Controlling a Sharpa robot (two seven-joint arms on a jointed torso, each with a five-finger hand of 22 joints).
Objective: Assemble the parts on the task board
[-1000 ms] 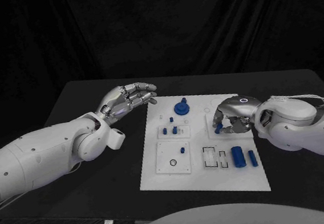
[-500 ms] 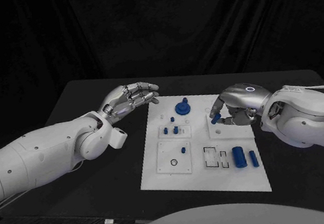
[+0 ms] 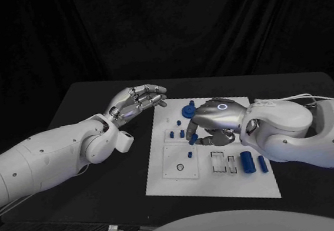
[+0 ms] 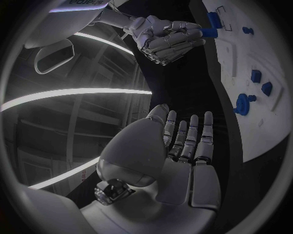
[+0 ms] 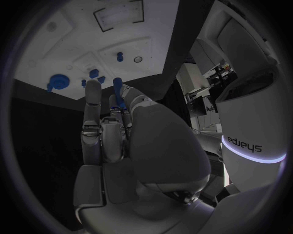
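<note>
1. One white task board point(image 3: 209, 174) lies on one black table point(image 3: 80, 105).
2. About nine blue parts show on the board, among them one round knob point(image 3: 188, 111) and two cylinders point(image 3: 245, 161); some are hidden.
3. Two hands: left hand point(image 3: 135, 101), right hand point(image 3: 216, 121).

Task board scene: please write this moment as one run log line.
right hand: holds small blue part above task board | left hand: open, beside board

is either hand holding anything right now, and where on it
The right hand pinches a small blue part by its upper end; the left hand holds nothing.
</note>
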